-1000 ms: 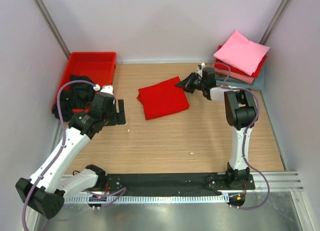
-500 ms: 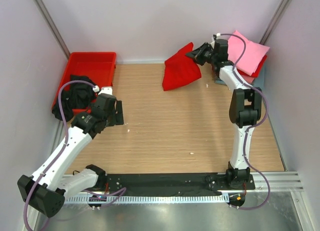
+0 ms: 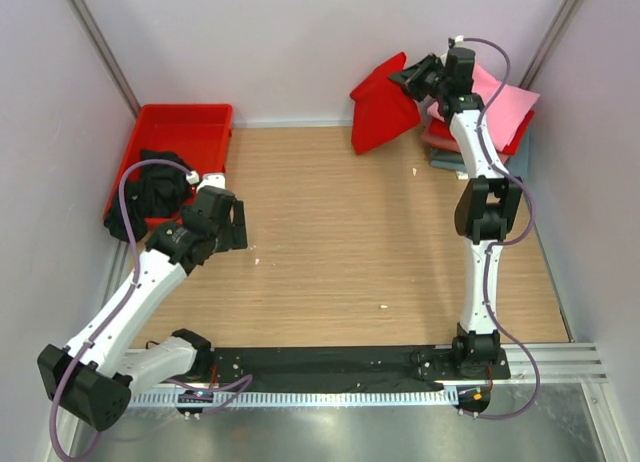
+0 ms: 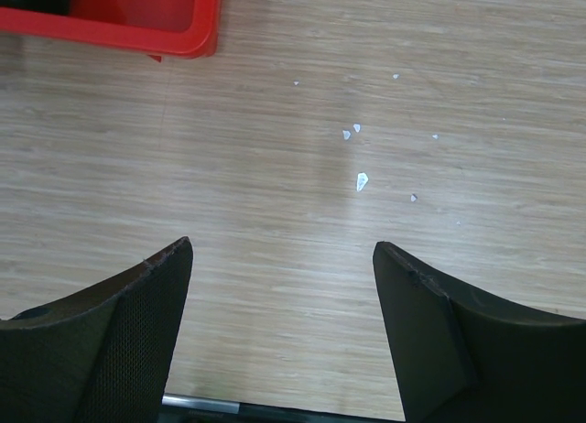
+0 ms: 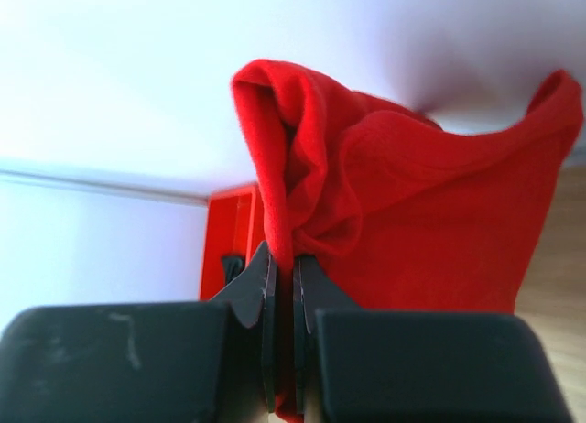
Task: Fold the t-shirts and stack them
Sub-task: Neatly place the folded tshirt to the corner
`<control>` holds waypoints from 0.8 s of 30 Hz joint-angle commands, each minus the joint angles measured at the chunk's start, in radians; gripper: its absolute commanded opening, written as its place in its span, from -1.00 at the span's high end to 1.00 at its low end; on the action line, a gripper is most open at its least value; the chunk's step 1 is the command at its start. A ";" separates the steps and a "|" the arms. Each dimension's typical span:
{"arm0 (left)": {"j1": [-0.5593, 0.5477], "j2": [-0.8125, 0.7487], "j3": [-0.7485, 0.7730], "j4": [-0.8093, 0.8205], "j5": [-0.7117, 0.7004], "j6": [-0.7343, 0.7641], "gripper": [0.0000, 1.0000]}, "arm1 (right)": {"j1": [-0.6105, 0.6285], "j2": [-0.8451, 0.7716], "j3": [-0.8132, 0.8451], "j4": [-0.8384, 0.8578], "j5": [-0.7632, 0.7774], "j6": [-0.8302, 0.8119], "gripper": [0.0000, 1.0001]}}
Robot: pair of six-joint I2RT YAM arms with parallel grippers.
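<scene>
At upper right, red t-shirt (image 3: 383,114) is now lifted off counter (image 3: 350,242), pinched in right end effector (image 3: 410,79) beside the stack (image 3: 505,104); stacking is judged imminent. Left end effector (image 3: 240,225) is kept wide, empty.

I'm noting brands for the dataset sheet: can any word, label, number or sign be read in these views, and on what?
None can be read. No print, label or number shows on the lifted red t-shirt, the folded stack, the black t-shirt or the red tray.
</scene>
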 commanded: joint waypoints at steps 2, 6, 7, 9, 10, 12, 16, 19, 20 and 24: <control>-0.001 0.009 0.018 0.019 -0.029 -0.007 -0.61 | -0.075 0.021 0.183 0.030 0.021 0.045 0.97; -0.001 0.019 0.019 0.012 -0.034 -0.010 -0.60 | -0.130 0.048 0.276 0.149 0.054 0.120 0.97; -0.001 0.021 0.019 0.010 -0.032 -0.011 -0.60 | -0.145 0.040 0.279 0.189 0.073 0.138 0.97; -0.001 0.023 0.019 0.009 -0.031 -0.011 -0.60 | -0.183 0.026 0.280 0.208 0.115 0.155 0.97; -0.001 0.024 0.019 0.010 -0.031 -0.011 -0.60 | -0.196 0.013 0.282 0.254 0.131 0.155 0.97; -0.001 0.027 0.021 0.009 -0.031 -0.011 -0.60 | -0.220 0.000 0.282 0.272 0.161 0.148 0.97; -0.001 0.029 0.022 0.007 -0.026 -0.015 -0.60 | -0.291 0.015 0.318 0.312 0.172 0.183 0.98; -0.001 0.032 0.021 0.007 -0.025 -0.015 -0.60 | -0.319 0.023 0.336 0.320 0.166 0.157 0.98; -0.001 0.033 0.021 0.006 -0.026 -0.015 -0.60 | -0.323 -0.001 0.325 0.320 0.166 0.139 0.97; -0.001 0.038 0.021 0.006 -0.026 -0.016 -0.59 | -0.354 -0.061 0.253 0.331 0.183 0.060 0.97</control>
